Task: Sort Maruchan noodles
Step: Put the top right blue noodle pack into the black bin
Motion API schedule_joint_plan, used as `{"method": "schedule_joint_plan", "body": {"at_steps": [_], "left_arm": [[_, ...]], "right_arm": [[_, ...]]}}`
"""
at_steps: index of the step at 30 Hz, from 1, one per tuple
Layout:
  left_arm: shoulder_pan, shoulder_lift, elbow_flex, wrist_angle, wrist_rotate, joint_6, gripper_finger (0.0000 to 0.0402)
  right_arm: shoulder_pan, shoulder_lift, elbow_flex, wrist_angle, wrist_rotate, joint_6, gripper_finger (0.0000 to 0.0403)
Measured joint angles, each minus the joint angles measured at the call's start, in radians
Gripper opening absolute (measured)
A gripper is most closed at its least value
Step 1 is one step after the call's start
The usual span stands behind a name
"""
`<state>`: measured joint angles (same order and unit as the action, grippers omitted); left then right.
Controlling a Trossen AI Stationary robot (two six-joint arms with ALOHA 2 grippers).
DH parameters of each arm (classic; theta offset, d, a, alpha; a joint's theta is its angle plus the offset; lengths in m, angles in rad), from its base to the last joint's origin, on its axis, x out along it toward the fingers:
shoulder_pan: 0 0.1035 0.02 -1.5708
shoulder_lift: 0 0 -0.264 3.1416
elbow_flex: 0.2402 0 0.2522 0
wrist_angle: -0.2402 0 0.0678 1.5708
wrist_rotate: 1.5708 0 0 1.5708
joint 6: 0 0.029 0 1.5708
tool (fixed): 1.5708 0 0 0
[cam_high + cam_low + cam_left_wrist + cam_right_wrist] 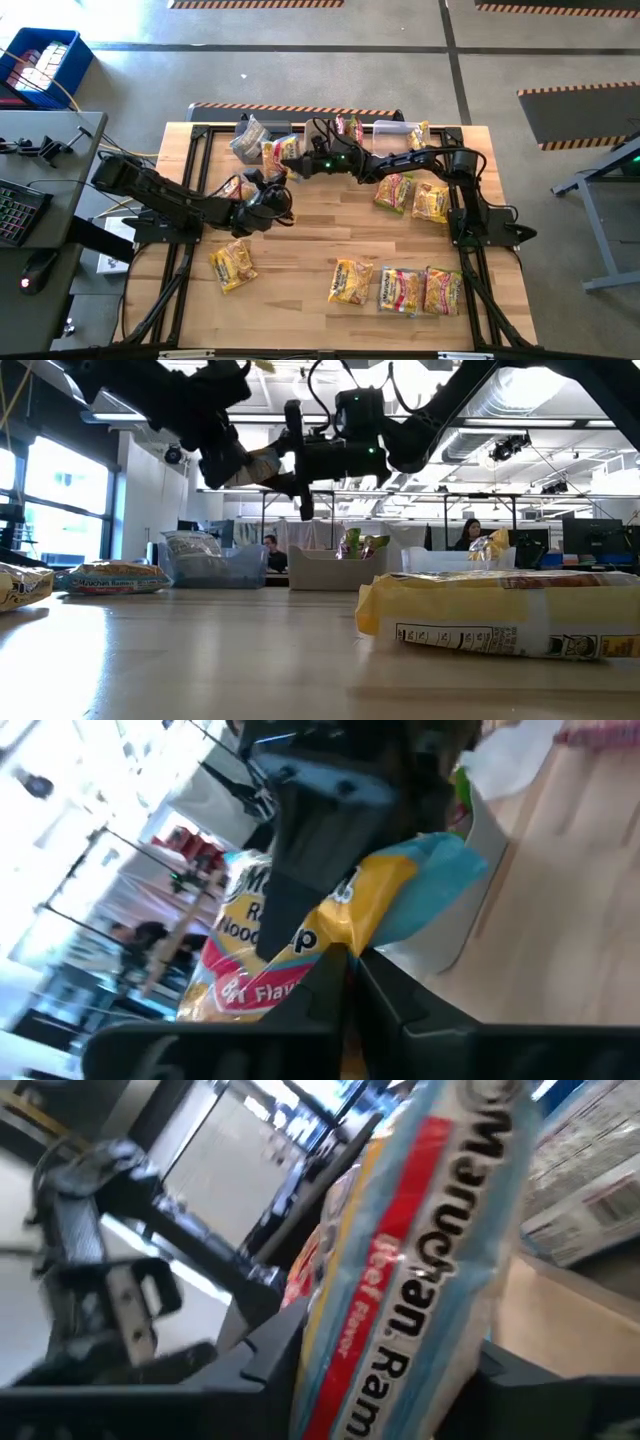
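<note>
A yellow Maruchan noodle packet (283,155) with pink and red print hangs in the air over the table's far middle, between my two grippers. My left gripper (283,188) reaches in from the left and is shut on it. My right gripper (300,165) reaches in from the right. In the right wrist view its fingers stand wide apart on either side of the packet (420,1270). Whether they touch it I cannot tell. In the low view the packet (262,465) shows high above the tabletop, between the two dark grippers. My left gripper pinches a yellow edge of the packet (352,942) between its two fingertips, which meet there. The fingers come in nearly level from the table's left. The packet is clear of the table and stands out beyond the fingertips, tilted.
Loose packets lie at the near left (232,265), along the near right (398,289) and at the far right (394,192). Another lies under my left arm (235,188). Bins stand along the far edge (250,138) (395,130), some holding packets.
</note>
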<state>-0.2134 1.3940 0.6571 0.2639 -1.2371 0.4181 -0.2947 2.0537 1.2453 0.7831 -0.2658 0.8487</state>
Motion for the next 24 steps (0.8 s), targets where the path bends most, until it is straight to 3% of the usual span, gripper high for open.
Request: {"method": "schedule_joint_plan", "body": {"at_steps": [5,12,24], "left_arm": [[0.000,-0.071,-0.006,-0.094,0.050,-0.206,0.0001],[0.001,-0.177,-0.070,-0.109,0.136,-0.436,0.0000],[-0.045,-0.298,-0.122,-0.107,0.204,-0.587,0.0000]], "right_arm": [[-0.035,0.001,-0.001,-0.006,-0.132,-0.057,0.0193],[-0.076,0.000,-0.001,-0.005,-0.258,-0.122,0.0204],[-0.125,-0.020,-0.003,0.027,-0.393,-0.273,0.0205]]}}
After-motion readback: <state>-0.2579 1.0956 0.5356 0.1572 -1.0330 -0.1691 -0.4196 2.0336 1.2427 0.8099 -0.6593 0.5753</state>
